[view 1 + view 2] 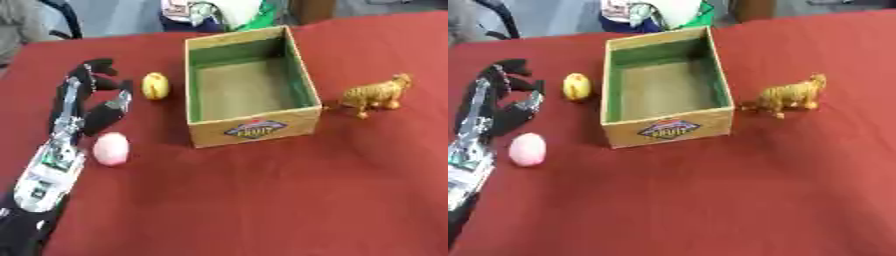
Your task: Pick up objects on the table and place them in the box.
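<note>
Fingers of the left hand are curling slightly over the red worktop at the left, grasping nothing; the thumb is pointing right toward a yellow egg-shaped object, which is lying just beside it and apart from it. Nearer, a pink ball is sitting just right of the forearm; whether they are touching is unclear. To the right of both, the cardboard box is standing open with its green-lined inside showing nothing in it. Farther right, a toy tiger is standing near the box's right wall, not touching it. The right hand is not showing in either view. Judging by this layout, the task is only beginning: no object is lying in the box, and all three are waiting on the worktop, the yellow one seeming the likeliest first pick.
</note>
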